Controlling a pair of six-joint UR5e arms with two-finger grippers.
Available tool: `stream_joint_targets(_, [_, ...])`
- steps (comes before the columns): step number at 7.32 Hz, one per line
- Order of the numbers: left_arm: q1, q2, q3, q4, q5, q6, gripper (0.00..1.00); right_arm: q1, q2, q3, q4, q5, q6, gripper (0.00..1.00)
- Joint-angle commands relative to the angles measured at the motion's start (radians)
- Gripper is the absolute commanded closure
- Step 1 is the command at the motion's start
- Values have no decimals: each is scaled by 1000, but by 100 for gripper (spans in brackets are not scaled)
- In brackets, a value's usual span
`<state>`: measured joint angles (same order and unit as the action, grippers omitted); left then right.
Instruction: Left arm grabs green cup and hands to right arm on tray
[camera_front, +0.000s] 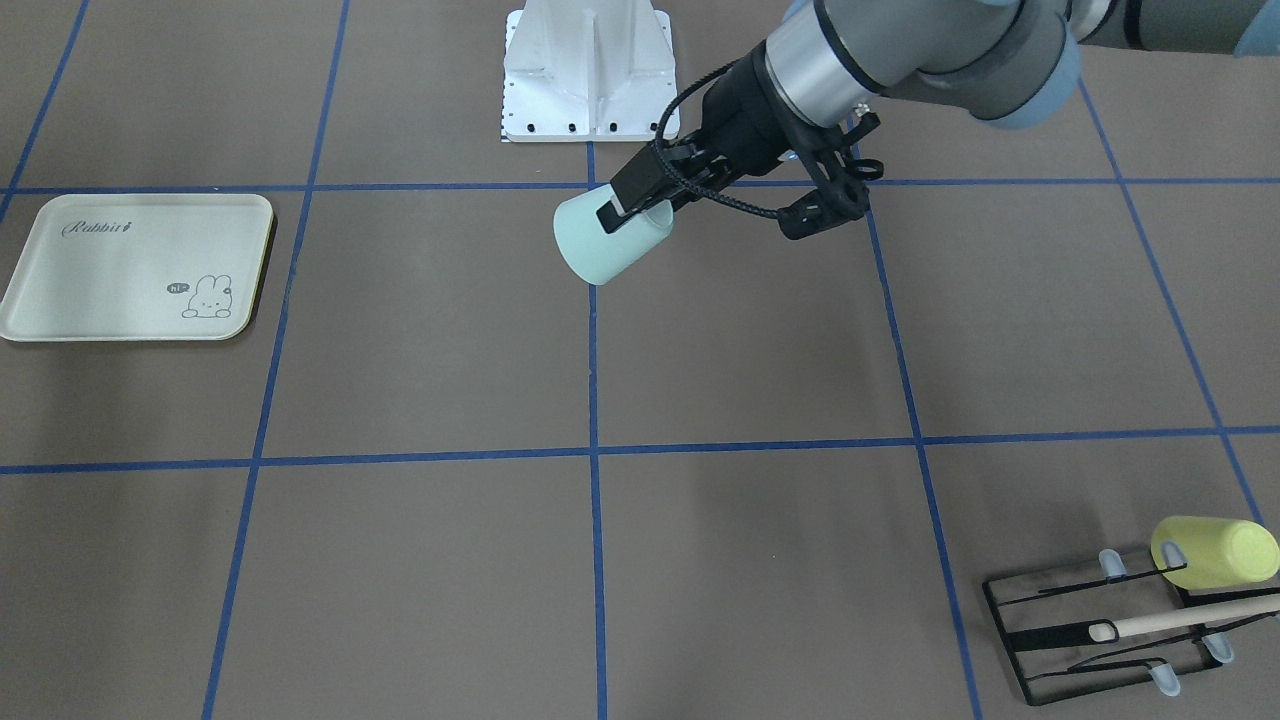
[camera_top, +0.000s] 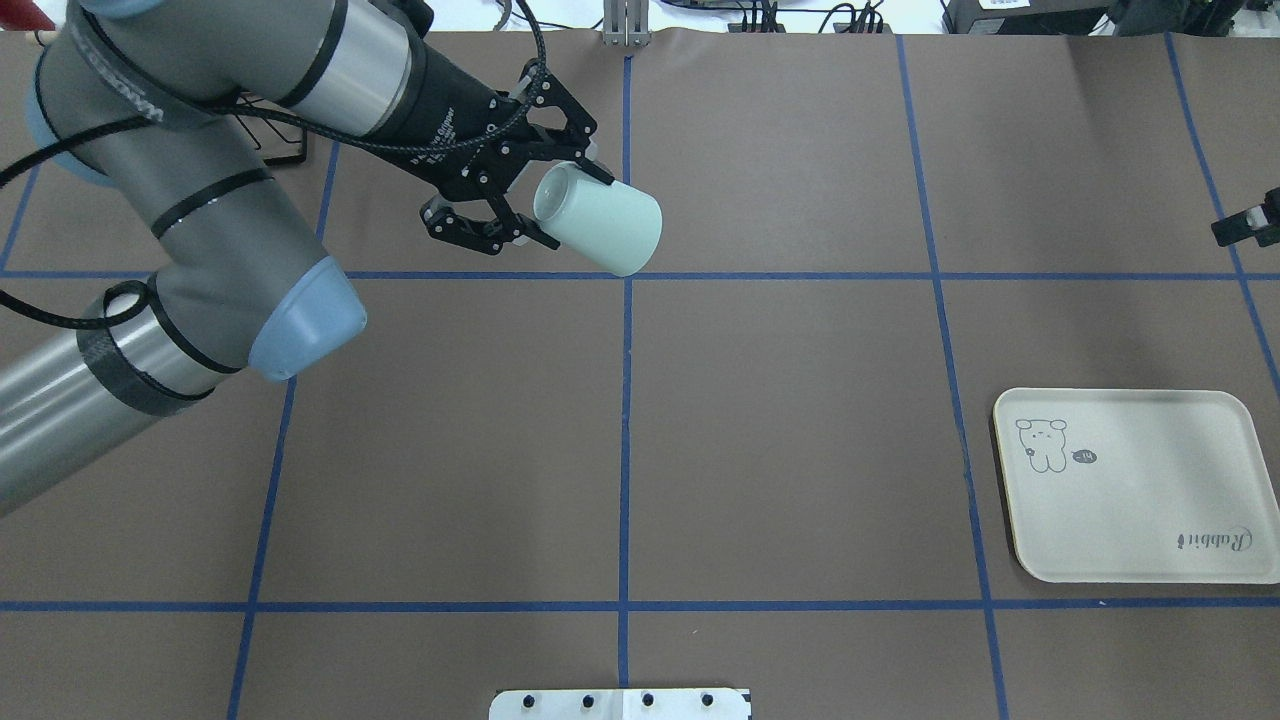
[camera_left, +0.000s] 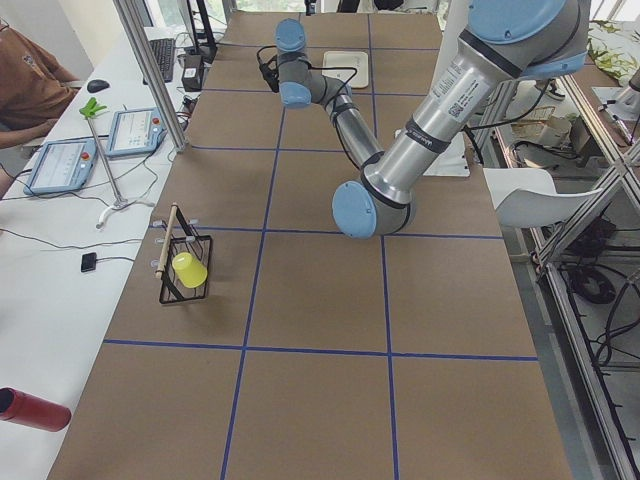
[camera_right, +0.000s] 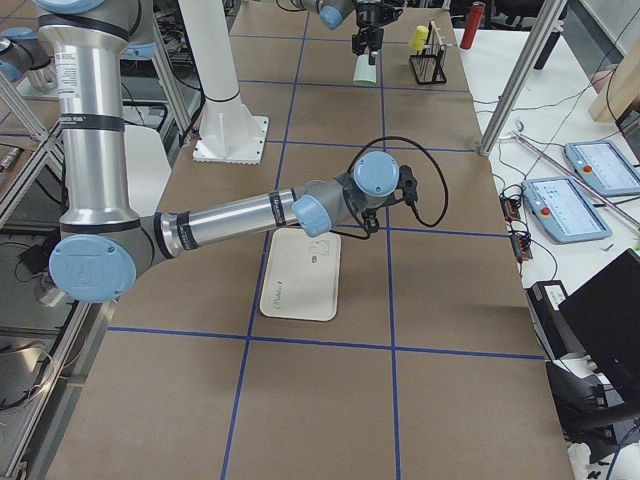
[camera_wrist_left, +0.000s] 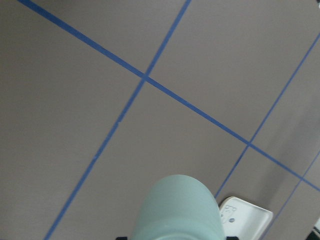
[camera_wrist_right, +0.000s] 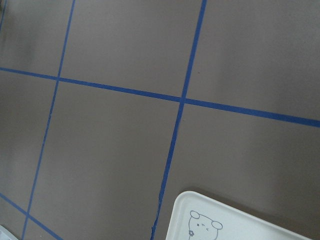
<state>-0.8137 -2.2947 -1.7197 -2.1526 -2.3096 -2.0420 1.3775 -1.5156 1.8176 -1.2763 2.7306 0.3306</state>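
Observation:
My left gripper (camera_top: 568, 206) is shut on the pale green cup (camera_top: 608, 230) near its open end. It holds the cup on its side above the table, base pointing toward the tray side. The cup also shows in the front view (camera_front: 600, 250), the left wrist view (camera_wrist_left: 177, 210) and far off in the exterior right view (camera_right: 365, 68). The cream tray (camera_top: 1200, 440) lies bare on the table, far from the cup. My right arm's wrist (camera_right: 378, 180) hovers past the tray's far end. I cannot tell whether its gripper is open or shut.
A black wire rack (camera_front: 1020, 640) holds a yellow cup (camera_front: 1215, 552) and a wooden stick (camera_front: 1190, 620) on my left side. The white robot base plate (camera_front: 590, 70) sits at the middle of the near edge. Blue tape lines grid the brown table.

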Motion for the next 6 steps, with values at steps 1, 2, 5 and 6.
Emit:
stream_joint_targets(1, [53,-17,37,-33,105,-40,100,-99,160,-49,-1,-178,115,6])
stream_joint_targets(2, [85,-17,35,-38,178,-55,100,-136,242,-67,-1,-228,246,6])
stream_joint_targets(5, [84,-6,66,-215,220,-212,100,-241,383,-67,0,-246,612,3])
stream_joint_targets(6, [84,6,72,-286,248,-268,100,-256,402,-58,2,-246,713,3])
